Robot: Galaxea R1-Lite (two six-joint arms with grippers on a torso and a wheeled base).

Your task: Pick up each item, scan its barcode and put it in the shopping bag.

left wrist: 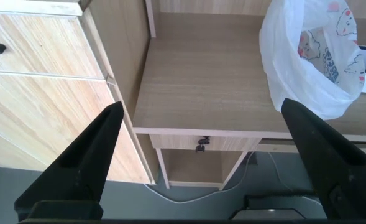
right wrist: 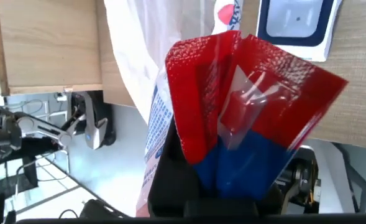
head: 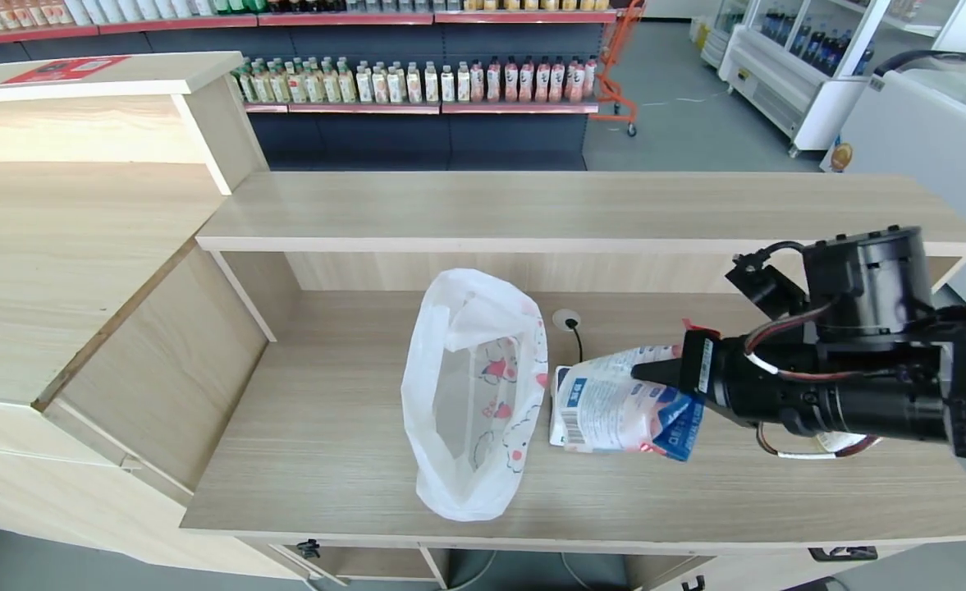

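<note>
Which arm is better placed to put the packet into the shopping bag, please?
Right. The right jaws are shut on the packet beside the shopping bag; the left jaws hang open, empty, off the counter.

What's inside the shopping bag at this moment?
Through the open mouth of the shopping bag, only its own printed plastic shows, no item. Its crumpled lower end hides whatever might lie there.

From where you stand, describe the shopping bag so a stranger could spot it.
On the lower surface of the pale wooden counter, near its middle, sits the shopping bag, mouth open, left of a blue-and-white packet. It alone is thin white plastic printed with pink cartoon figures.
</note>
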